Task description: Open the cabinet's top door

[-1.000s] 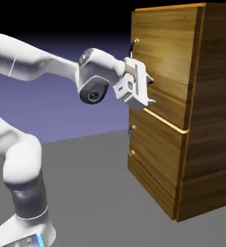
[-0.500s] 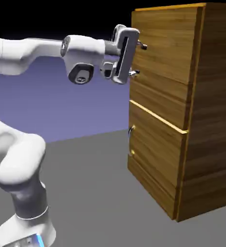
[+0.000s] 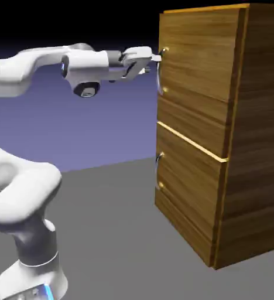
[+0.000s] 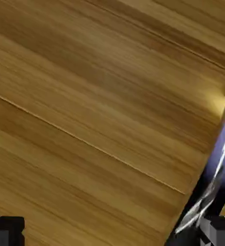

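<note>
The cabinet [image 3: 256, 146], tall brown wood grain with golden trim, stands on the exterior view's right. Its top door [image 3: 198, 76] is flush with the cabinet front. A curved silver bar handle [image 3: 159, 76] runs down the door's near edge. The arm reaches out level, and my gripper [image 3: 157, 58] is at the handle's upper part. In the hand view the door's wood [image 4: 95, 96] fills the picture. The silver handle [image 4: 215, 178] slants along the right side below its gold mount [image 4: 219, 103], close to the right fingertip [image 4: 222, 230]. The gripper [image 4: 112, 235] is open, with the handle just inside that fingertip.
Below the top door sits the shorter lower panel [image 3: 186, 193] with its small handle [image 3: 158, 159]. A grey floor [image 3: 116, 234] carries the cabinet and the robot's base [image 3: 28, 281]. The arm's elbow [image 3: 22, 193] bulges at the lower left.
The hand rose from the top door's lower part to the handle's upper end, turned so it shows edge-on, and the arm straightened to level.
</note>
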Motion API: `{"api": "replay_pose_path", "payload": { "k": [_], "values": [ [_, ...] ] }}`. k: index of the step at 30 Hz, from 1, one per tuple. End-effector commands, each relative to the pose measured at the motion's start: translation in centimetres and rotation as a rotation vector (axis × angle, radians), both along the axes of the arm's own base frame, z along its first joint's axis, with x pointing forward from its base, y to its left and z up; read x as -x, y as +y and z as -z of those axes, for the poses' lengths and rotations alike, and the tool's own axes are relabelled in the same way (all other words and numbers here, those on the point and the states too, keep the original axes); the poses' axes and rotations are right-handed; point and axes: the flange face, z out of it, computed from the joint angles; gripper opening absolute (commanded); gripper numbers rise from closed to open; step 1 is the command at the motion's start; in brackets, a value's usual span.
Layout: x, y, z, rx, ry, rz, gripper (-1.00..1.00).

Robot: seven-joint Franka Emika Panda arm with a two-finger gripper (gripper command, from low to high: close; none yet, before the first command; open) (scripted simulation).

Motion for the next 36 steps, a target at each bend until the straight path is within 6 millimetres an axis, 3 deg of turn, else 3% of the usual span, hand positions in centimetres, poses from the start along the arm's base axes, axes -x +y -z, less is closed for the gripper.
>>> {"api": "replay_pose_path", "payload": {
  "k": [1, 6, 13, 14, 15, 23, 36],
  "values": [
    [0.0, 0.7, 0.5, -0.062, -0.006, 0.001, 0.0],
    [-0.2, 3.0, 2.6, -0.291, -0.023, 0.005, 0.0],
    [-5.2, 2.8, 2.6, -0.29, -0.023, 0.006, 0.0],
    [-5.2, 2.8, 2.6, -0.29, -0.023, 0.006, -1.0],
    [-5.2, 2.8, 2.6, -0.29, -0.023, 0.006, -1.0],
    [0.6, 0.1, 2.6, -0.291, 0.001, -0.16, -1.0],
    [8.6, -6.0, 2.6, -0.29, 0.04, -0.426, -1.0]
  ]
}}
